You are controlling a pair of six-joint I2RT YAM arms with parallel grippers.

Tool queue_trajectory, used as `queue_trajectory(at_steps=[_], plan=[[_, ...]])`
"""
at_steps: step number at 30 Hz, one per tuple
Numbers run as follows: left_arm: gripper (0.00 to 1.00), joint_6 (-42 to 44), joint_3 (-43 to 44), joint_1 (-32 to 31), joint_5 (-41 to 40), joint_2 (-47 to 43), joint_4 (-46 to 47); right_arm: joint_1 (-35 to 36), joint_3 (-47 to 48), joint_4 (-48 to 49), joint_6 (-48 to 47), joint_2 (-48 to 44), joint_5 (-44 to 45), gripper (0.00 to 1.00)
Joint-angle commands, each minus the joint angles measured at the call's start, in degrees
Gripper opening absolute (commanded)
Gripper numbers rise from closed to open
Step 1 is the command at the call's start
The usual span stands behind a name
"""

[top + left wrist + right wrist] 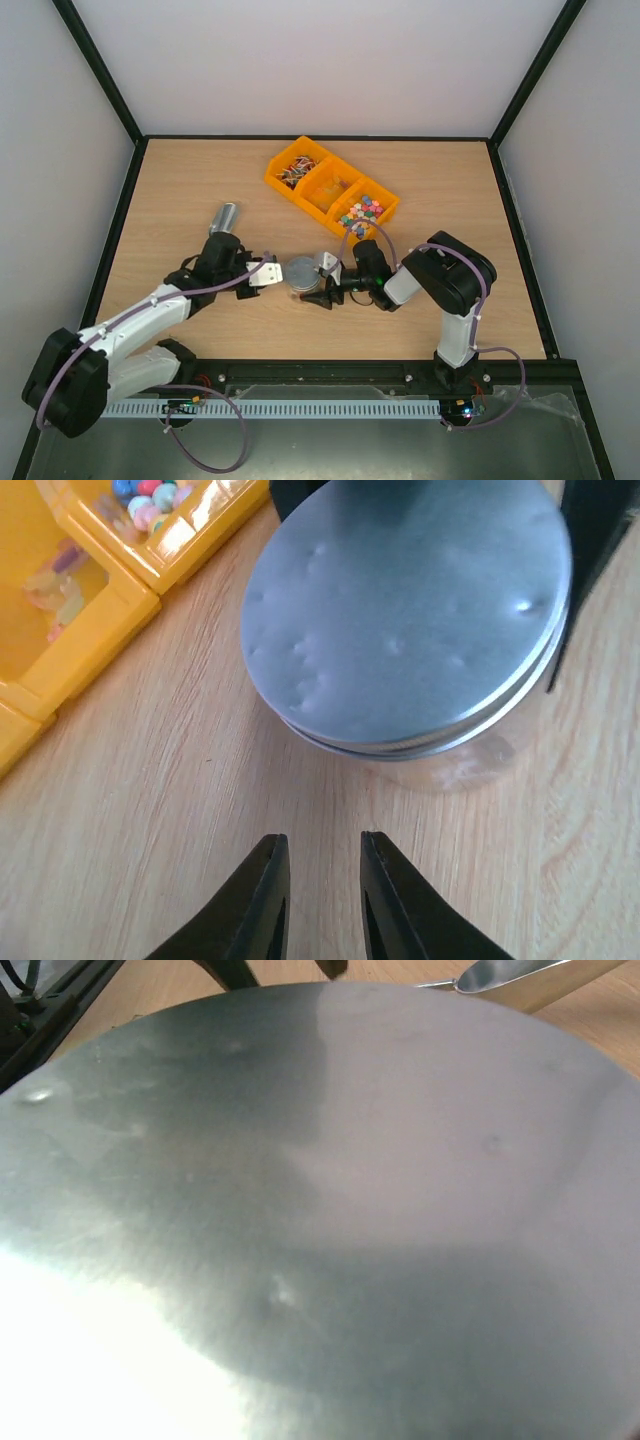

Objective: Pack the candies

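Filling the right wrist view, a dented silver metal lid (330, 1220) on a clear round jar (450, 765) is straddled by the right gripper (322, 283), fingers spread wide around it. Just left of the jar, the left gripper (322, 900) hangs nearly closed, empty. Candies (360, 212) remain in the yellow three-compartment bin (330, 186) behind the jar. Opening appears to be in hand; unscrewing the lid is called for next.

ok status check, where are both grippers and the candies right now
Left gripper nearly shut, empty, just short of the lidded jar. Right gripper wide around the jar. Candies in the yellow tray. Lid on, blocking packing.
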Motion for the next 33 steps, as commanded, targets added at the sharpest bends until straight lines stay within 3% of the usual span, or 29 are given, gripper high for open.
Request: queue_trajectory(at_steps=[1,5,14,18,22,33], plan=[[0.25,2.5,0.2,0.7,3.5,-5.9,-5.7,0.6,-0.9,-2.8,-0.1,0.9,-1.7,0.44],[0.29,-0.9,1.9,-5.8,3.7,-7.7,-6.4,0.6,-0.6,-2.7,0.6,1.2,-1.2,0.45],[0.36,-9.3,3.5,-12.5,2.3,2.9,8.1,0.5,-0.4,-1.9,1.9,1.6,-0.4,0.45],[0.36,-9.5,3.8,-12.5,1.7,5.1,9.5,0.5,-0.7,-1.8,1.9,1.2,-0.5,0.45],[0.28,-6.5,2.2,-11.7,-1.7,5.1,8.0,0.6,-1.6,-2.2,0.1,0.6,-1.4,0.45],[0.24,0.6,-0.5,-1.5,-2.3,2.0,2.1,0.4,-1.7,-3.5,-1.8,0.4,-2.9,0.44]])
